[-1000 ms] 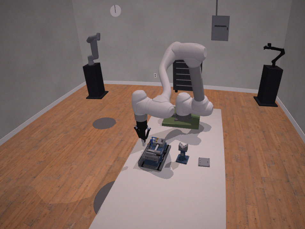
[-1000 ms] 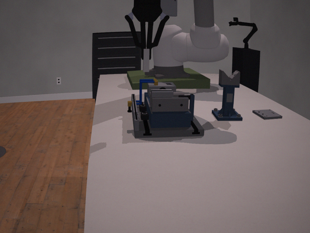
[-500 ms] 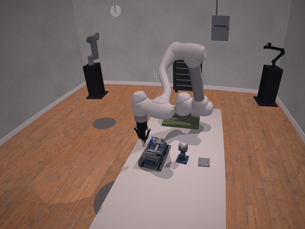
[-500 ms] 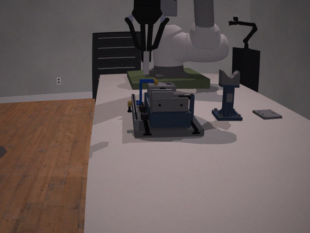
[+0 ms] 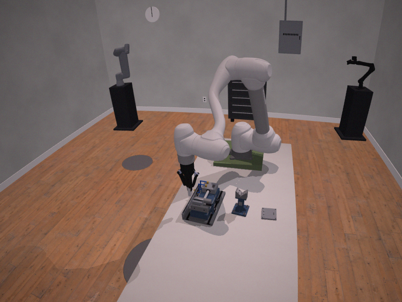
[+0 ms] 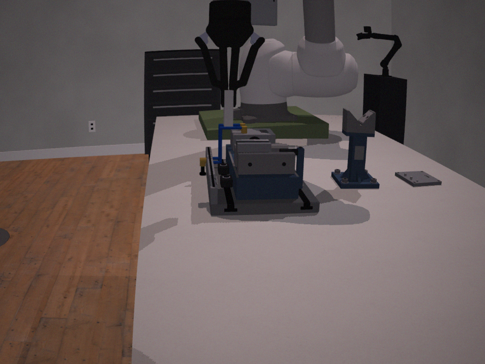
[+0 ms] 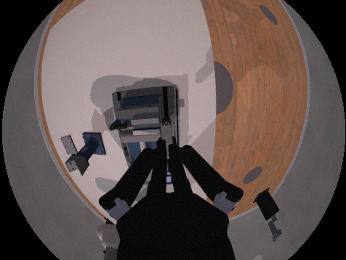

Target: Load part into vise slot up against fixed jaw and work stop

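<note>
Part: a pale grey block (image 5: 201, 197), sitting inside the vise (image 5: 203, 203) between the jaws. Can't really see if its slot is up or if it touches the work stop, it's too small.
Gripper: (image 6: 228, 113) hangs behind the vise's far left corner, fingers pressed together with nothing in them, pale fingertips (image 6: 228, 102) just above the blue air tubing (image 6: 220, 137).
Infeed plate: (image 5: 269, 214) flat grey plate, well off to the side.
V-block: (image 5: 240, 201) on its blue post between vise and plate.
Hidden stuff: wrist view is blocked at the lower centre by the gripper's own black body (image 7: 174, 242), and the vise (image 7: 145, 117) shows only partly past the fingers. Exterior view cuts the arm off at the top.
Surface: pale table (image 5: 227, 260), arm on a green base (image 5: 256, 165).
Room: wood floor (image 5: 65, 211), grey walls, a wall clock (image 5: 152, 14), a dark drawer cabinet (image 6: 176, 86).
</note>
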You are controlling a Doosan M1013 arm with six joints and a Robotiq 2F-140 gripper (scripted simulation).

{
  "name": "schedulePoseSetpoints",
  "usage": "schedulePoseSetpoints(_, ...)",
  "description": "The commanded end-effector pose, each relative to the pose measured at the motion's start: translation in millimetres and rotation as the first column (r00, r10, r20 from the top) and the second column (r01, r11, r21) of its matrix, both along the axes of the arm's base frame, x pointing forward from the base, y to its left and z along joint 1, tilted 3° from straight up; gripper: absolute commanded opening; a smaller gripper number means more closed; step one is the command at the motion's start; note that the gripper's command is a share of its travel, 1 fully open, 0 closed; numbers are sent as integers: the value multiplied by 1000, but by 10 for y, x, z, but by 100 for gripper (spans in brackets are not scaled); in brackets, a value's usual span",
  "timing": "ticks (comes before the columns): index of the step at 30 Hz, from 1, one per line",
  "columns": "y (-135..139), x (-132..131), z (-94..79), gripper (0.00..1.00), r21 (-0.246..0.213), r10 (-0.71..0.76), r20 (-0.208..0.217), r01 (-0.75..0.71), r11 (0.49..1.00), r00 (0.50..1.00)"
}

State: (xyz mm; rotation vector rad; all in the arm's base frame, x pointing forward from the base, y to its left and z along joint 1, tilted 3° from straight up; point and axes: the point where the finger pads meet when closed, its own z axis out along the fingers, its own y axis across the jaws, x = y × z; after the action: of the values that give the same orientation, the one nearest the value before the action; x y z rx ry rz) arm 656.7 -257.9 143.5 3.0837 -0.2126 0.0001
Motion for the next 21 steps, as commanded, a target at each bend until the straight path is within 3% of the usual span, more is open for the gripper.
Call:
schedulePoseSetpoints(1,-3,2,-52,0,0,0,0,0,1000,1000)
schedulePoseSetpoints(21,-14,7,-245,0,0,0,0,0,1000,1000)
